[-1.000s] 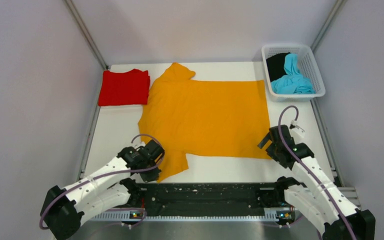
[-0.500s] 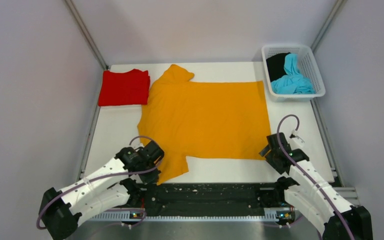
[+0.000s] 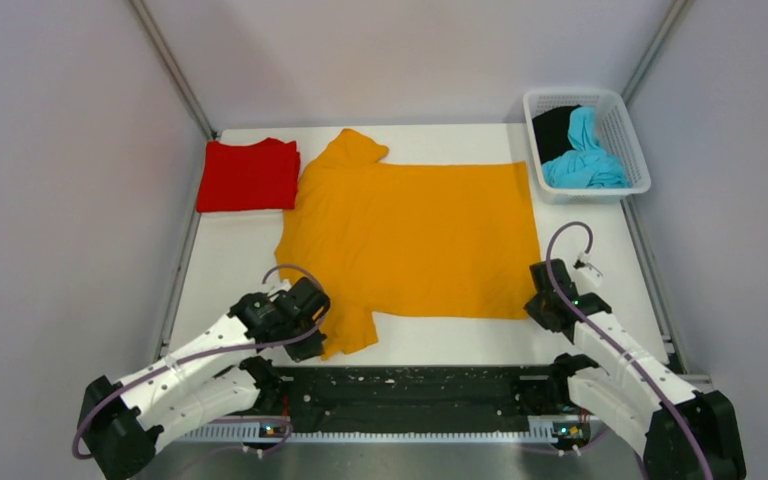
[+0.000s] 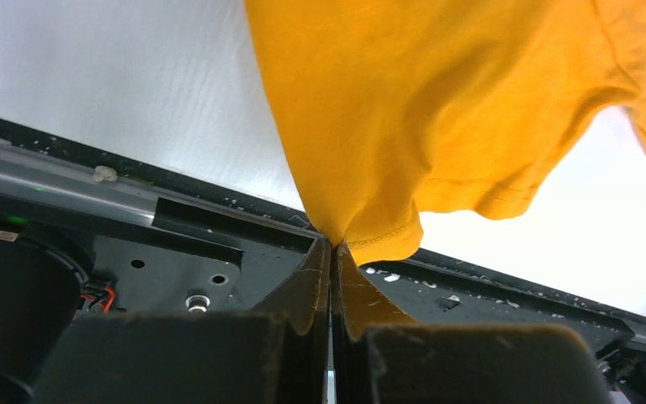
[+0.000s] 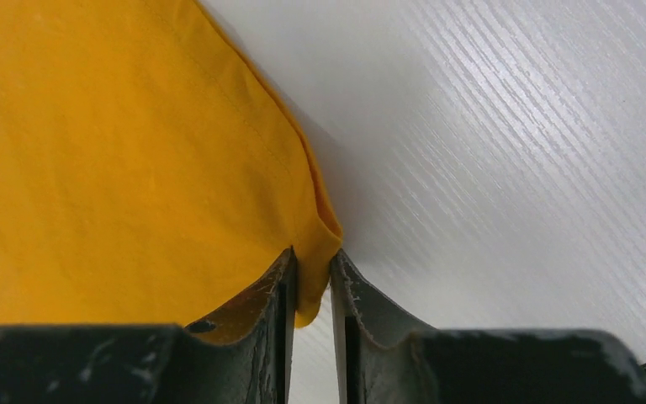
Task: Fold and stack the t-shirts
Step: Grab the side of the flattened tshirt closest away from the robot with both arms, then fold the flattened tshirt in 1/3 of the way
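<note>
Along its near edge, left jaws pinch and right jaws are closing on the orange-yellow t-shirt [image 3: 410,235].

The basket [image 3: 624,112] and the red t-shirt [image 3: 248,175] fill the far bench [image 3: 440,338] corners. Bare bench runs along the near edge.

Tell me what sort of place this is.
Probably a robot test cell, not a home: a left arm and right arm bolted to a white table, blank walls on metal posts, an orange tee spread for folding, more tees in a basket.
</note>
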Available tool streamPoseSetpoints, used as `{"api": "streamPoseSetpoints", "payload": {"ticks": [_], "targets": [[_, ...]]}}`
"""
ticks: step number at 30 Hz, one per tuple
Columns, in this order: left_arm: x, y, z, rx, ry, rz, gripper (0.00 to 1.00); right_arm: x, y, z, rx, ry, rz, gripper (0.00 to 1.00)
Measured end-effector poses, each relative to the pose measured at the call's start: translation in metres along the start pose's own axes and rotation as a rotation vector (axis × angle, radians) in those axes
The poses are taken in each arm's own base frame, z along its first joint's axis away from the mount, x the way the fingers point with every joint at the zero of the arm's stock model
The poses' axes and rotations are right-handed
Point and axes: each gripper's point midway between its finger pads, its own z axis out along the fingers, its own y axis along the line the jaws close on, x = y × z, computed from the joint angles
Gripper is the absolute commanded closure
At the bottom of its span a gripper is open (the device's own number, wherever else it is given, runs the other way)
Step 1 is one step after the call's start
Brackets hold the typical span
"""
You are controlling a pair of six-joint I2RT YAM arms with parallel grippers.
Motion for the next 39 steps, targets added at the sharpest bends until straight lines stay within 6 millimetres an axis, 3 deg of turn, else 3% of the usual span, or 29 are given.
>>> {"api": "streamPoseSetpoints", "payload": {"ticks": [5,13,18,24,28,39], "targets": [[-0.004,-0.012,-0.003,0.047,-0.015,0.012,1.00,0.000,0.002,-0.001,-0.015,0.003,-0.015,1.00],[-0.022,-0.050,-0.017,0.200,-0.096,0.071,1.00,0.001,0.005,-0.002,-0.029,0.020,-0.075,1.00],[-0.046,-0.085,-0.032,0.258,-0.178,0.119,1.00,-0.007,0.022,-0.007,-0.046,0.039,-0.115,1.00],[-0.089,-0.123,-0.029,0.261,-0.234,0.150,1.00,-0.023,0.044,-0.013,-0.070,0.034,-0.159,1.00],[-0.126,-0.135,-0.027,0.260,-0.272,0.141,1.00,-0.035,0.055,-0.014,-0.074,0.023,-0.173,1.00],[-0.207,-0.168,-0.053,0.329,-0.398,0.177,1.00,-0.075,0.083,-0.009,-0.058,0.000,-0.205,1.00]]}}
